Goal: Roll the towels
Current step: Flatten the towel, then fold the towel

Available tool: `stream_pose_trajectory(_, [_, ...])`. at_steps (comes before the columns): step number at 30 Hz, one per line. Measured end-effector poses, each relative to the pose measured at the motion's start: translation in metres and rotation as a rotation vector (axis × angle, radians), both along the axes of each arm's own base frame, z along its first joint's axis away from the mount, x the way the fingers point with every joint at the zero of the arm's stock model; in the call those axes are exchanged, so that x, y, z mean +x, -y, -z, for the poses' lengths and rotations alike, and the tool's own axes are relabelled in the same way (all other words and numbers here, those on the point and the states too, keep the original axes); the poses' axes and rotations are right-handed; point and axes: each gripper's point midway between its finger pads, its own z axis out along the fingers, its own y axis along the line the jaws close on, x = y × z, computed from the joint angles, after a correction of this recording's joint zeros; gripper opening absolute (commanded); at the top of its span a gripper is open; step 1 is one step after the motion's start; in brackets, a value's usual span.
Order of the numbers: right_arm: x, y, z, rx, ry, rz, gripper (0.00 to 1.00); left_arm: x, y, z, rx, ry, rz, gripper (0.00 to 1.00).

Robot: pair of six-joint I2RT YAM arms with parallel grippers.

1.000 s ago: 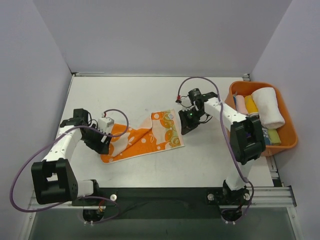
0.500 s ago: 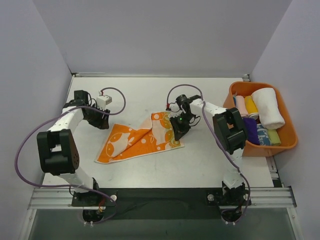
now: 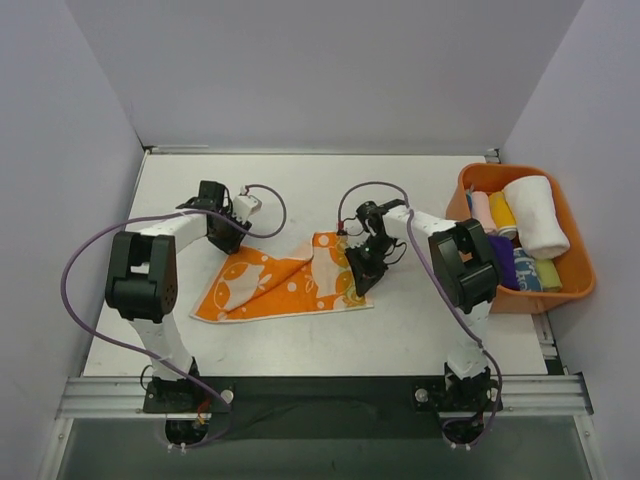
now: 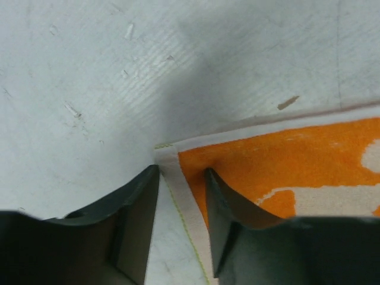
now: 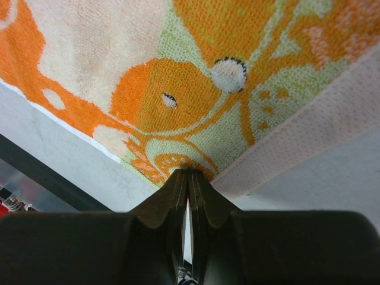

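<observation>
Top external, bin (image 3: pixel 500 168): orange, right side of table (image 3: pixel 260 190), holds rolled towels (image 3: pixel 535 212), one white, others coloured
patterned towel (image 3: pixel 280 285): flat, mid-table
left claw (image 4: pixel 181 175): apart, straddling towel's corner
right claw (image 5: pixel 189 173): together, pinching towel's right edge

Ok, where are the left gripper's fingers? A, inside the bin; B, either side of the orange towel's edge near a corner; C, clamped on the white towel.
B: the left wrist view shows the left gripper open, with the hem of the towel between its jaws, near the corner.
</observation>
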Motion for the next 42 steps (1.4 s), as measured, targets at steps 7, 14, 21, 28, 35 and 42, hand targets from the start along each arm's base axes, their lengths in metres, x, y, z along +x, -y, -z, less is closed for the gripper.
stream_pose_trajectory(7, [-0.028, 0.015, 0.0, -0.026, -0.051, -0.023, 0.07, 0.024, -0.015, -0.001, 0.048, 0.067, -0.056, 0.3])
stream_pose_trajectory(14, [-0.042, 0.03, -0.005, -0.051, -0.076, -0.061, 0.28, 0.025, -0.044, -0.003, -0.007, 0.056, -0.116, 0.53])
stream_pose_trajectory(21, [0.04, 0.03, -0.062, 0.044, 0.163, 0.014, 0.52, 0.024, -0.055, -0.019, -0.069, 0.038, -0.16, 0.68])
stream_pose_trajectory(28, [0.134, 0.063, -0.101, 0.002, 0.39, 0.151, 0.47, 0.06, -0.043, -0.055, -0.155, 0.116, -0.146, 0.63])
stream_pose_trajectory(35, [0.149, 0.069, -0.051, -0.103, 0.319, 0.161, 0.42, 0.058, -0.04, -0.04, -0.18, 0.065, -0.158, 0.62])
stream_pose_trajectory(42, [0.148, 0.07, -0.02, -0.149, 0.259, 0.162, 0.41, 0.056, -0.04, -0.031, -0.182, 0.041, -0.164, 0.63])
